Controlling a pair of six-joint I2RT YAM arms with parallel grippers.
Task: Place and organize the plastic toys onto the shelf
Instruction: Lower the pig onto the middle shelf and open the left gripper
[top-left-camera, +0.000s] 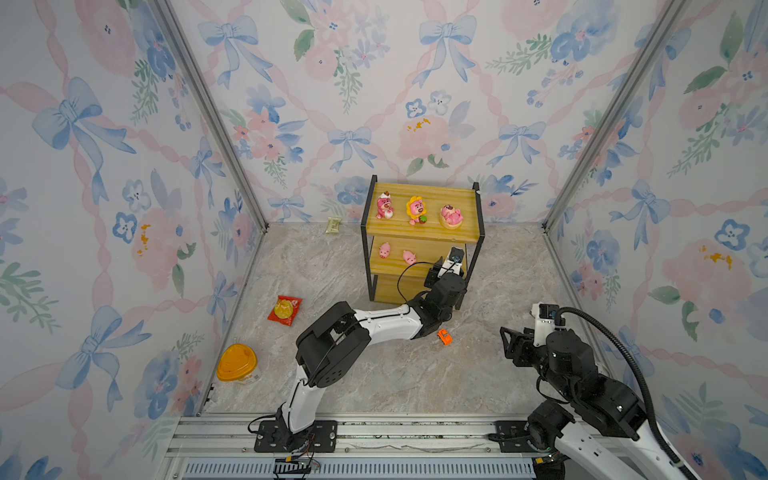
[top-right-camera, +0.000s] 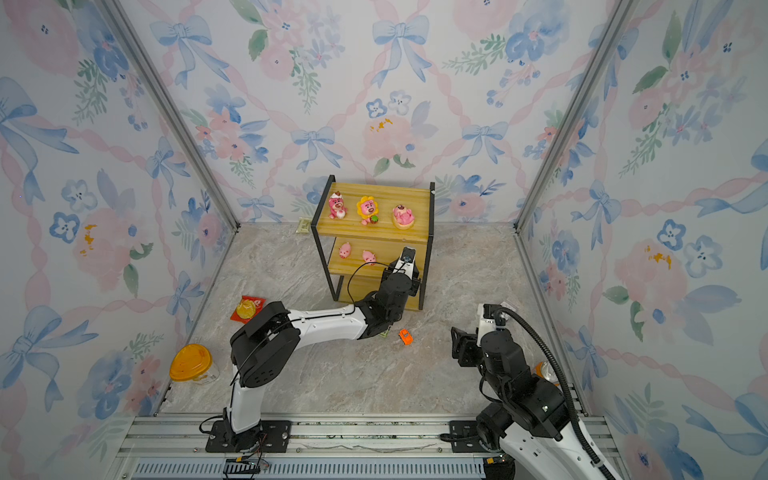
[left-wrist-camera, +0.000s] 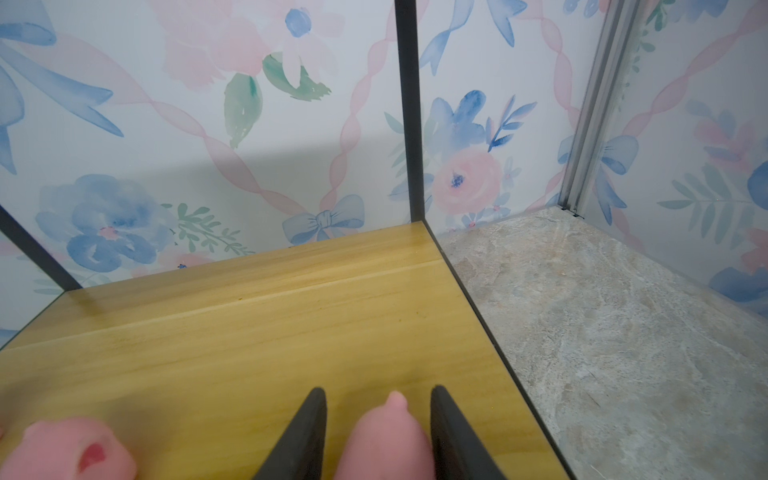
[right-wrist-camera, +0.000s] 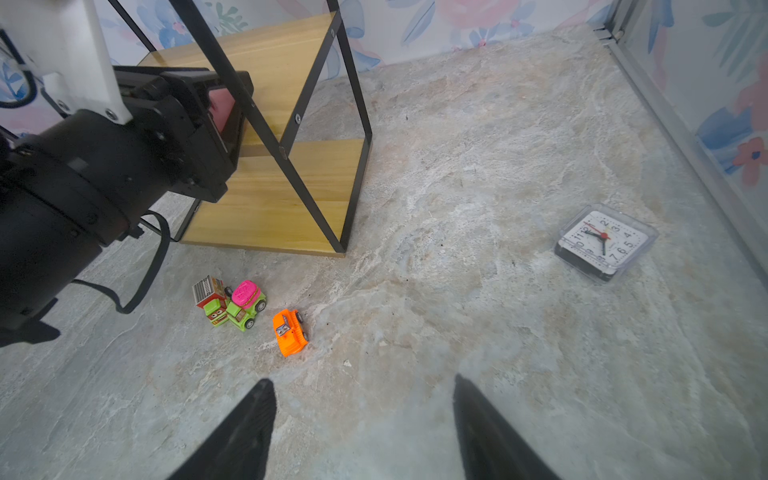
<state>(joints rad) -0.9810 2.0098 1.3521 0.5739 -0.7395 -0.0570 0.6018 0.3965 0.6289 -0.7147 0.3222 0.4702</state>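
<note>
On the shelf (top-left-camera: 428, 192), middle tier, 3 o'clock end, the left gripper (left-wrist-camera: 378, 390) flanks a pig (left-wrist-camera: 386, 440), long axis 12-to-6, nub toward 12; clamped or loose, I cannot tell. The right gripper (right-wrist-camera: 362, 378) gapes empty. The orange car (right-wrist-camera: 291, 332) lies 10-to-4 at the shelf's 6 o'clock. The clock (right-wrist-camera: 604, 243) shows numerals.

The left arm (top-left-camera: 374, 320) reaches forward; the right arm (top-left-camera: 582, 374) sits folded.
The left gripper (left-wrist-camera: 374, 395) is level, jaws narrowly parted; the right gripper (right-wrist-camera: 361, 386) tilts down, jaws wide.
</note>
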